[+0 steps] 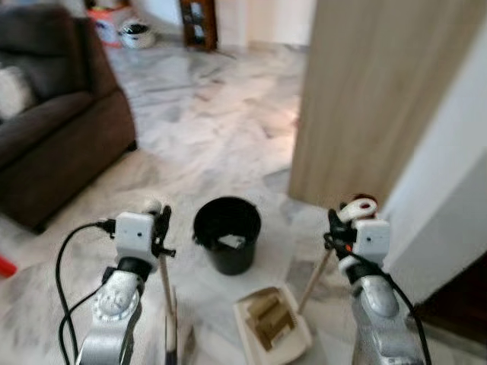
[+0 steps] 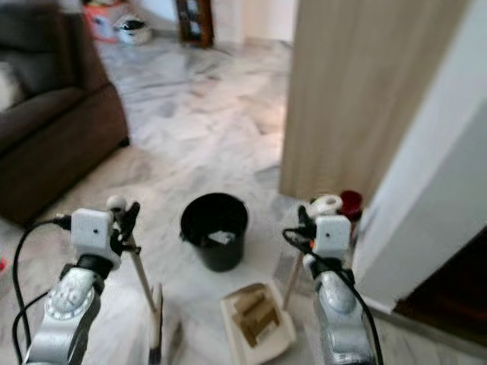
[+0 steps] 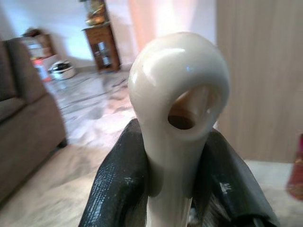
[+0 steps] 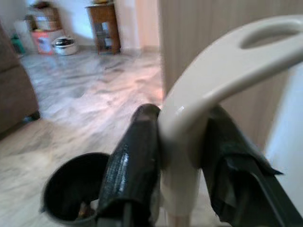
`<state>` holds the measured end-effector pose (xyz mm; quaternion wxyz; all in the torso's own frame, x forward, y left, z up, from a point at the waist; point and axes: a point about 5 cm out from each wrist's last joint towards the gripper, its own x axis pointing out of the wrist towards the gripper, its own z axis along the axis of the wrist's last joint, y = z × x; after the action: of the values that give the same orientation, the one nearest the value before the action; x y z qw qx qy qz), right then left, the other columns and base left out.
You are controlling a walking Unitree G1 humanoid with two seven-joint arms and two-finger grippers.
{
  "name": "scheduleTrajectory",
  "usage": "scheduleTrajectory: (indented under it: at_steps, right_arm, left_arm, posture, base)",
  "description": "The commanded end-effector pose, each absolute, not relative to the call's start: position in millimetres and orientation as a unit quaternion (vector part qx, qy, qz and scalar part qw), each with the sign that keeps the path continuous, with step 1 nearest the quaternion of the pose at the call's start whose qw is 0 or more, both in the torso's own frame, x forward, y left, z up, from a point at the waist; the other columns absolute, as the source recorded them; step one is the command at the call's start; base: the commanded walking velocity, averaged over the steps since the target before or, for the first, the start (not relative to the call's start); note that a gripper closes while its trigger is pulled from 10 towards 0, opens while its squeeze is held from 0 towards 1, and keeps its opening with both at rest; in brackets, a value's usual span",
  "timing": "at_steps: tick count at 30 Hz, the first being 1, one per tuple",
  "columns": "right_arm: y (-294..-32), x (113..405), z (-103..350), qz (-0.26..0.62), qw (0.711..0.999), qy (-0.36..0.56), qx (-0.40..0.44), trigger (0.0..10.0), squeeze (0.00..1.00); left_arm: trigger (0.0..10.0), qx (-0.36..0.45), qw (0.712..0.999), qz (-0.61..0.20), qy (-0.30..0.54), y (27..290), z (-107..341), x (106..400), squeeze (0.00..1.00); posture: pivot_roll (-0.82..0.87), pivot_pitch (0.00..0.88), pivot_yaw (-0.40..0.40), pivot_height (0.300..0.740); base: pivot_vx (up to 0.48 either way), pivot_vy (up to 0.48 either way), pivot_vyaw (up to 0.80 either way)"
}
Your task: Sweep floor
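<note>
A brown sofa (image 1: 53, 114) stands at the far left on the marble floor (image 1: 205, 129). The left pincer (image 1: 161, 220) is clenched on the cream handle top of the broom (image 1: 168, 304), which runs down to the floor just beside the left arm; the left wrist view shows both black fingers (image 3: 118, 184) pressed against the handle below its hanging hole. Between the arms, a black bin (image 1: 227, 232) sits on the floor with a scrap of litter inside. Just right of it and nearer the robot lies the cream dustpan (image 1: 272, 323), holding brown debris. Its long handle rises to the right pincer (image 1: 335, 228), which grips it below the loop. Behind stands a wooden panel (image 1: 373, 91) beside a white wall (image 1: 449, 182).
</note>
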<state>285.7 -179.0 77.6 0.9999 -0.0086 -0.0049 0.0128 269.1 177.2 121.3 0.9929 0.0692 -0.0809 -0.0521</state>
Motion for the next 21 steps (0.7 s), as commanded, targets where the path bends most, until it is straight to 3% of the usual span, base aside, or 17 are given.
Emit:
scheduleTrajectory:
  at_steps: [1, 15, 21]
  right_arm:
    - [-172.5, 291.0, 87.6, 0.021, 0.999, -0.027, -0.005, 10.0, 0.0]
    - [-173.3, 291.3, 87.9, 0.02, 0.999, -0.029, -0.003, 10.0, 0.0]
    - [-172.1, 293.6, 89.8, 0.02, 0.999, -0.035, -0.003, 10.0, 0.0]
  left_arm:
    - [10.0, 0.079, 0.991, -0.044, -0.099, 181.6, 129.8, 270.1, 0.0]
    - [10.0, 0.074, 0.992, -0.04, -0.097, 181.1, 128.4, 269.2, 0.0]
    - [10.0, 0.067, 0.992, -0.043, -0.098, 175.8, 127.8, 269.0, 0.0]
  posture:
    - [-0.07, 0.0, 0.074, 0.74]
    - [-0.07, 0.0, 0.07, 0.74]
    - [-0.07, 0.0, 0.07, 0.74]
  base:
    - [0.0, 0.0, -0.8]
    - [0.0, 0.0, -0.79]
    - [0.0, 0.0, 0.0]
